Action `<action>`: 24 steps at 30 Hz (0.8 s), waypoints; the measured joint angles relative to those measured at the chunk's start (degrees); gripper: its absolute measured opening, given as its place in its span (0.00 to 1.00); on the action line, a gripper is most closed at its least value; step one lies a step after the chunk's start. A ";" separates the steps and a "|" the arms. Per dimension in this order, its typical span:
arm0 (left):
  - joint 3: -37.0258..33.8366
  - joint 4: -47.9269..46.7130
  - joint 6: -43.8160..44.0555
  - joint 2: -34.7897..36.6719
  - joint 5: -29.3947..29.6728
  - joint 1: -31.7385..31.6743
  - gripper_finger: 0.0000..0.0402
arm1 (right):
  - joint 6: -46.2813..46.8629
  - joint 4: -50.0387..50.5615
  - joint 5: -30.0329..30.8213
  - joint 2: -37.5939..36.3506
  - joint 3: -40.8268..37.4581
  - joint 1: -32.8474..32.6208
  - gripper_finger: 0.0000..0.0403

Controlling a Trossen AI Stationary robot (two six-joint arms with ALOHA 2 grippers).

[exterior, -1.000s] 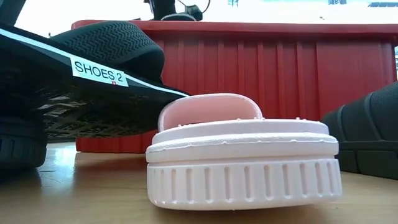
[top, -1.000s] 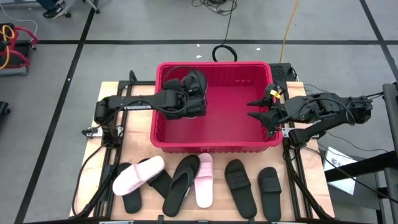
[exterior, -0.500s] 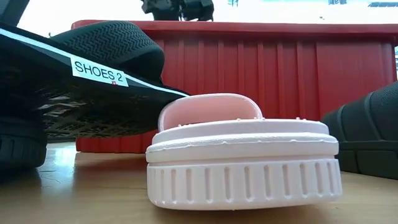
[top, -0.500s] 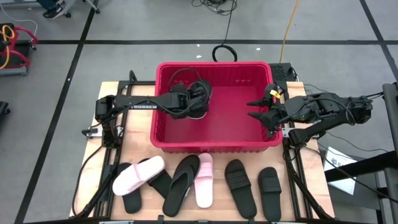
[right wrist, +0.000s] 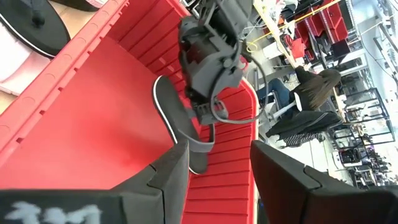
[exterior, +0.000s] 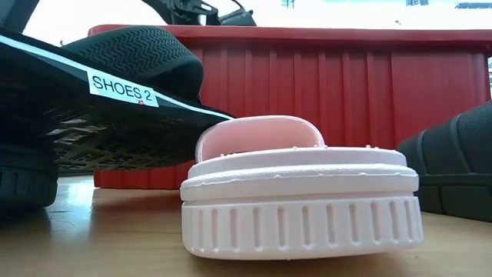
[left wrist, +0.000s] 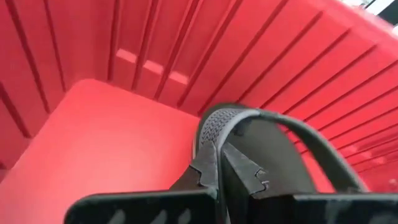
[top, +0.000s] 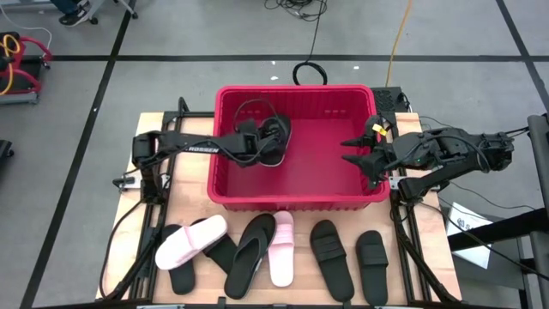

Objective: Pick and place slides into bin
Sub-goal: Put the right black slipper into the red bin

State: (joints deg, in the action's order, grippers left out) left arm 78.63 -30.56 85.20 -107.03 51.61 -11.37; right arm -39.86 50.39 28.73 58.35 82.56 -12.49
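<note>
Your left gripper (top: pixel 268 146) is inside the bin (top: pixel 296 199), toward its 11 o'clock corner, pinched onto a black flip-flop (top: pixel 276 137). The left wrist view shows both fingers (left wrist: pixel 208 174) closed on the strap, so the shoe hangs roughly level with its sole facing the bin floor. That should let the sole lie flat once you let go. You're low enough that release looks like the next call.

Your right gripper (top: pixel 360 153) waits over the bin's 3 o'clock rim, fingers spread, holding nothing. It sits clear of the left arm, so there's no crowding in the bin.

Nothing else shows in the bin. The rest line up on the table (top: pixel 184 202) at the bin's 6 o'clock side: a pink slide (top: pixel 190 241) lying over a black one (top: pixel 182 273) toward 7 o'clock, a black flip-flop (top: pixel 249 255) touching the second pink slide (top: pixel 281 249), then two black slides (top: pixel 332 257) (top: pixel 372 266) toward 5 o'clock. Overlaps there may make grabs awkward; take the top ones first.
</note>
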 joint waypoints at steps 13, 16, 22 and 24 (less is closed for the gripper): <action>-0.54 3.56 -2.19 -5.32 -3.21 -1.61 0.00 | 0.14 -0.17 -0.02 0.00 0.00 0.02 0.41; -0.55 3.25 -2.39 -6.29 -3.60 -1.58 0.00 | 0.15 -0.41 -0.02 0.00 0.00 0.02 0.41; -0.53 1.89 -2.24 -7.01 -3.23 -1.32 0.00 | 0.15 -0.44 -0.02 0.00 0.00 0.02 0.41; -0.53 0.76 -2.00 -7.01 -2.27 -1.19 0.00 | 0.15 -0.42 -0.02 0.00 0.00 0.02 0.41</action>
State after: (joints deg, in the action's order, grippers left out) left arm 78.11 -29.80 83.21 -114.04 49.34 -12.56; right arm -39.70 49.97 28.71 58.35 82.56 -12.47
